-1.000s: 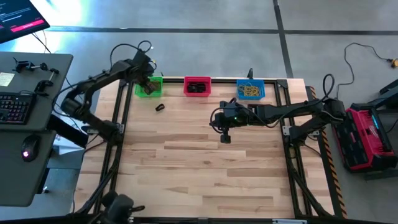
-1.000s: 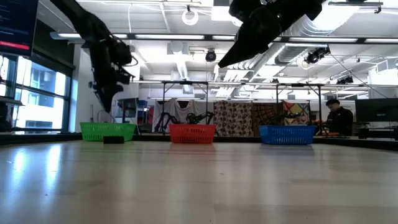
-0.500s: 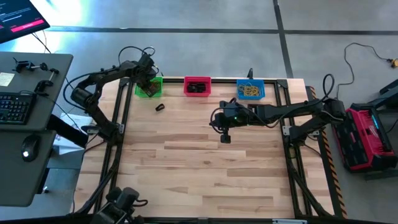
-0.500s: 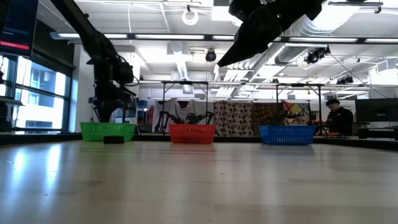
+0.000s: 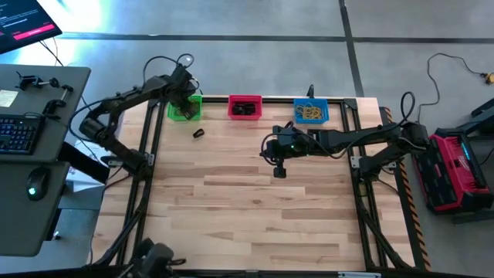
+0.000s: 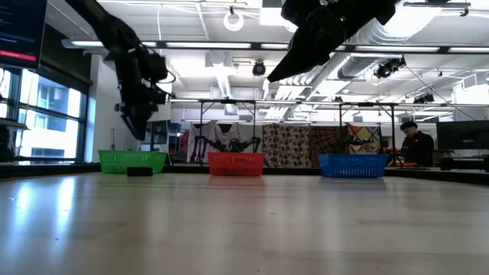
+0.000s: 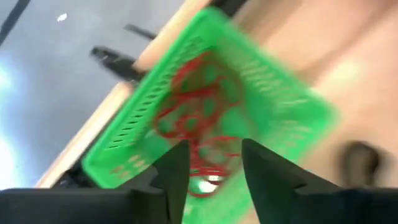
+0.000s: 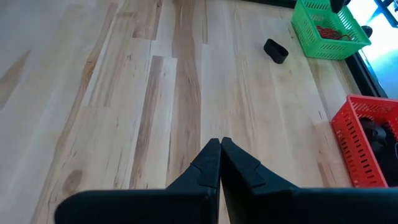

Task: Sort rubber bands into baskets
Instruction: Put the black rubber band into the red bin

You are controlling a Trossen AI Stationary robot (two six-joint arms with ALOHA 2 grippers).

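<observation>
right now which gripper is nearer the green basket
Left. The left gripper hangs right over the green basket, open. The right gripper is shut, far off over mid-table.

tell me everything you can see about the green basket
The green basket is a small rectangular bin of bright green plastic with slotted, lattice-like walls. It stands upright at the far left end of the row of three baskets, beside the red-pink basket, near the table's back edge. Inside lies a tangle of red rubber bands. The left gripper hangs directly above it, fingers apart and holding nothing. A small dark object lies on the wood just in front of it, not touching.
</observation>
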